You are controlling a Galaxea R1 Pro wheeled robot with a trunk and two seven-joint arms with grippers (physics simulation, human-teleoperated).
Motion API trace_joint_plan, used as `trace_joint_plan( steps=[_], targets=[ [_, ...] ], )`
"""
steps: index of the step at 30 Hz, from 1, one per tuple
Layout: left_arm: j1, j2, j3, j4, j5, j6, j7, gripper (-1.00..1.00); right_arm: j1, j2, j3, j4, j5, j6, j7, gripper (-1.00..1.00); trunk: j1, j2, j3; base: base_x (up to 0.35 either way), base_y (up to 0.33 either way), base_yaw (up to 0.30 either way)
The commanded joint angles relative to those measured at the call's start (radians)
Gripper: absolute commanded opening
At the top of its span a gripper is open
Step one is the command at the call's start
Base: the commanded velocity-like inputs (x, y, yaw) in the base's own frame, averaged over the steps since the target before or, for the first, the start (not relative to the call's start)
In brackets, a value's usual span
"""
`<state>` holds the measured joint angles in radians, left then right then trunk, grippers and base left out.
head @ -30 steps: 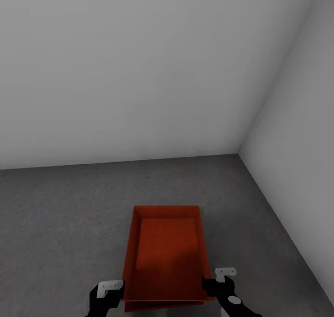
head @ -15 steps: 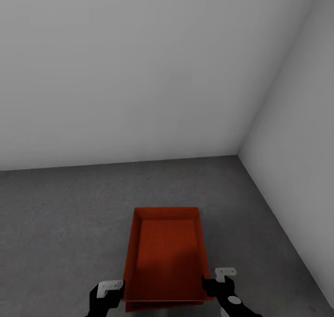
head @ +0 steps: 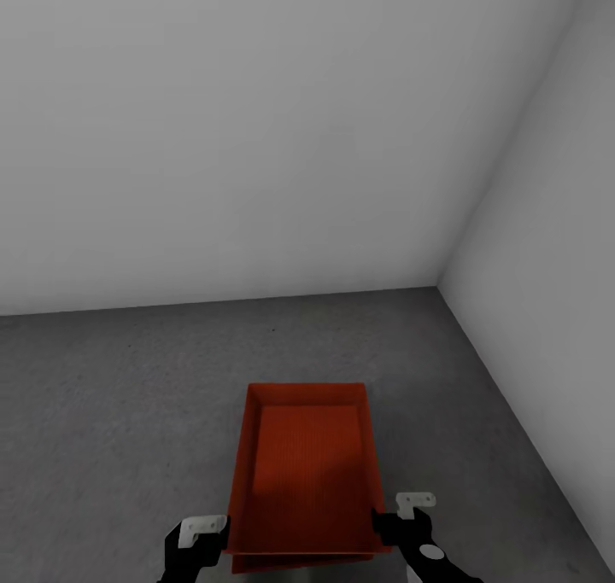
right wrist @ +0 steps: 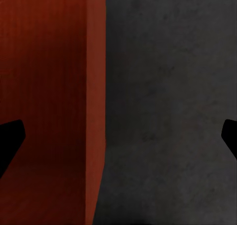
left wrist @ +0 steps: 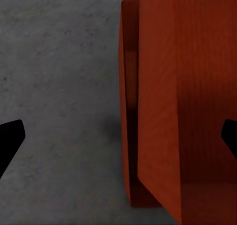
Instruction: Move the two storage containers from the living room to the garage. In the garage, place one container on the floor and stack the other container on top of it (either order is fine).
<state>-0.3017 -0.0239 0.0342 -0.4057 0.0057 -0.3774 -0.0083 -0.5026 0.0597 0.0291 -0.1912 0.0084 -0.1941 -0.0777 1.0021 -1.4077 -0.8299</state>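
In the left wrist view, the two dark fingertips (left wrist: 11, 138) of the left gripper (head: 202, 533) are seen set wide apart, with a wall of the upper bin (left wrist: 163, 111) standing between them. A second bin (left wrist: 129, 111) is seen just under the first, its rim showing on the outer side of that wall, so the two are nested or stacked. Whether the fingers press on the wall cannot be told.

The fingertips (right wrist: 10, 138) of the right gripper (head: 408, 515) are likewise spread wide, and the opposite wall of the upper bin (right wrist: 54, 106) is seen between them.

Beyond both grippers the upper bin (head: 303, 468) extends forward, open side up, over the dark grey concrete floor (head: 111, 395). Farther off, two plain pale walls (head: 256, 139) are joined in a corner ahead and to the right.
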Motion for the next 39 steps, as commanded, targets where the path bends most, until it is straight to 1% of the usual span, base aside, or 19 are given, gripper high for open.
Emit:
trace_joint_plan(
  steps=[1, 10, 22, 39],
  targets=[
    [0.000, -0.001, 0.003, 0.001, 0.000, -0.003, -0.001, 1.00, -0.001, 0.000, 0.003, 0.001, 0.001, -0.002, -0.005, 1.00, 0.000, 0.000, -0.001, 0.000, 0.000, 0.000],
    [0.000, -0.001, 0.003, 0.001, 0.000, -0.003, -0.001, 1.00, -0.001, 0.000, 0.003, 0.001, 0.001, -0.003, -0.005, 1.00, -0.035, 0.063, 0.028, 0.000, 0.000, 0.000],
    [0.000, -0.001, 0.003, 0.001, 0.000, -0.003, -0.001, 1.00, -0.001, 0.000, 0.003, 0.001, 0.001, -0.002, -0.005, 1.00, -0.035, 0.063, 0.028, 0.000, 0.000, 0.000],
    [0.000, -0.001, 0.003, 0.002, 0.000, -0.003, -0.001, 1.00, -0.001, 0.000, 0.003, 0.001, 0.001, -0.002, -0.005, 1.00, -0.100, 0.182, 0.081, 0.000, 0.000, 0.000]
  ],
)
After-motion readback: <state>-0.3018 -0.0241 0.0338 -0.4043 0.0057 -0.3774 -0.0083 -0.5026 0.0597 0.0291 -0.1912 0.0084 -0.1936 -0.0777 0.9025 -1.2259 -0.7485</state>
